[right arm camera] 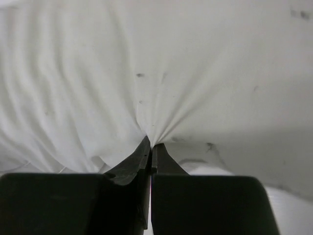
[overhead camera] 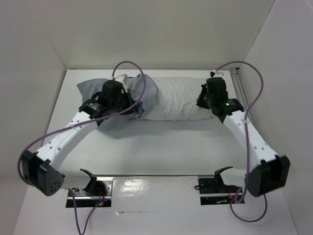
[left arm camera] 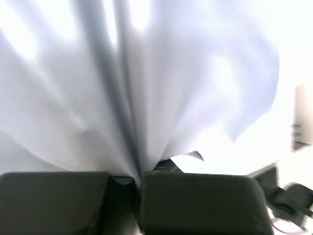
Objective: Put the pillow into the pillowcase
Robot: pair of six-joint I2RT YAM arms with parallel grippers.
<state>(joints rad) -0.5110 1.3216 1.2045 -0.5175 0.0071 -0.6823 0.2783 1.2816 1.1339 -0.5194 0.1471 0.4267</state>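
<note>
the pillow (overhead camera: 181, 100) lies across the far side of the table (overhead camera: 161, 147), its left end covered by the grey pillowcase (overhead camera: 149, 93). the left gripper (left arm camera: 139, 172) pinches a fold of the pillowcase, and the right gripper (right arm camera: 150, 145) is clamped on the pillow's right end.

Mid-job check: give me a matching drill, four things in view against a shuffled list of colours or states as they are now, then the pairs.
1 pillow
2 pillowcase
3 left fingers
4 right fingers

A pinched shut on white fabric
B grey, bunched over one end of the cushion
C white, plump, right end bare
D pinched shut on grey fabric

Pairs: 1-C, 2-B, 3-D, 4-A
</note>
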